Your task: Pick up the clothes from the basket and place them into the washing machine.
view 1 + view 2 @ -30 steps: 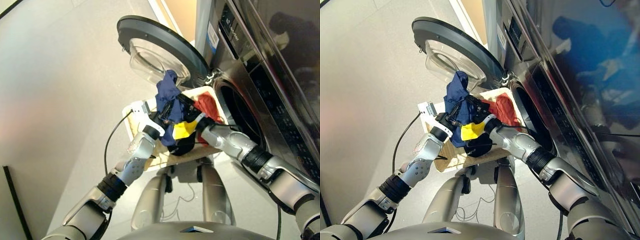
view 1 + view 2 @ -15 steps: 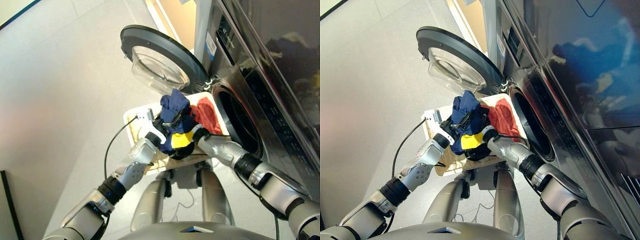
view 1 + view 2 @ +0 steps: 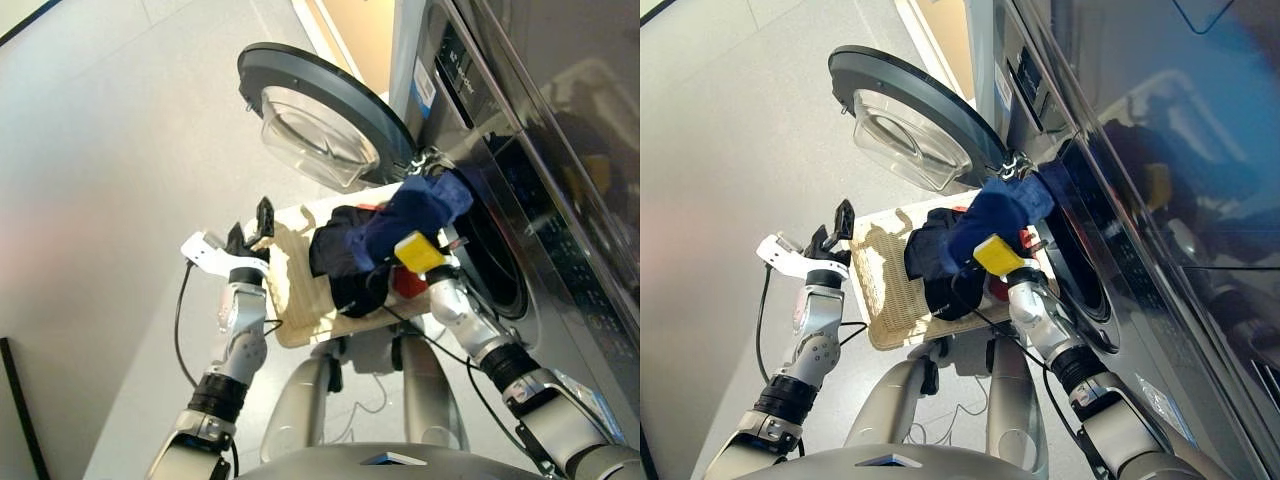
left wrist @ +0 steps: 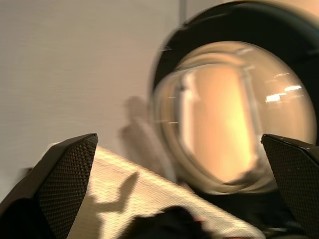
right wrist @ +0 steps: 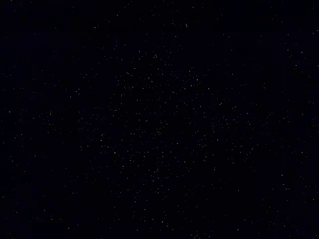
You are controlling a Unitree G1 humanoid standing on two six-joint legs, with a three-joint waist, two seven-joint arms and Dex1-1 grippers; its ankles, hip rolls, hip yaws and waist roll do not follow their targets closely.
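The navy garment (image 3: 415, 212) is held aloft by the right tool (image 3: 432, 262), whose fingers are hidden under cloth, so their state cannot be told. It is judged soft, light and floppy, best gripped at a bunched fold. Its long axis is stretched from the basket (image 3: 295, 290) towards the drum mouth of the washing machine (image 3: 495, 255). The left tool (image 3: 250, 228) is spread, empty.

The scene is seen from the head by both eye views, looking steeply down over the arms; the basket (image 3: 290, 290), the open door (image 3: 320, 110) and the washing machine (image 3: 1120, 200) are shared between them, slightly offset. The door (image 4: 234, 114) is faced closely by the left wrist view, across the basket's rim. The right wrist view is fully dark.
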